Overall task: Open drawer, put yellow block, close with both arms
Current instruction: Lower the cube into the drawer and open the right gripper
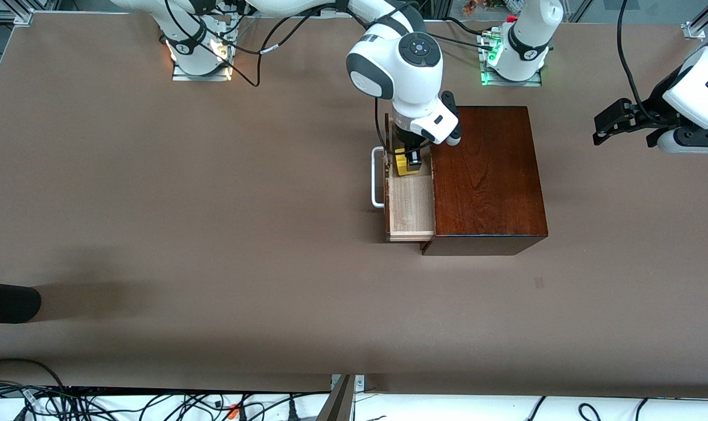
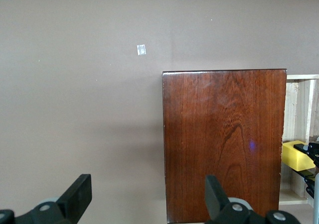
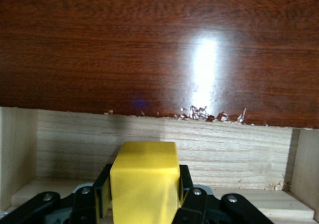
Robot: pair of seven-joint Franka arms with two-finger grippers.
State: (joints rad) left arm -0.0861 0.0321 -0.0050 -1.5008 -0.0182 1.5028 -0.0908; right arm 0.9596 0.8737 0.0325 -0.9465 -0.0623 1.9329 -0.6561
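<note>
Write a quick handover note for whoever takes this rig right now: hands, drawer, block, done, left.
Right hand: shut on the small bright yellow block, inside the pulled-out pale wood drawer.
Left hand: open, waiting at its arm's end of the table, away from the glossy dark mahogany box.
Done: drawer open, block brought in.
Left: release block, withdraw, close drawer with both arms.

The box (image 1: pixel 488 175) is glossy dark wood, chipped at its edge above the drawer (image 1: pixel 411 204), pale raw wood; the yellow block (image 3: pixel 144 184) looks smooth, perhaps plastic.
</note>
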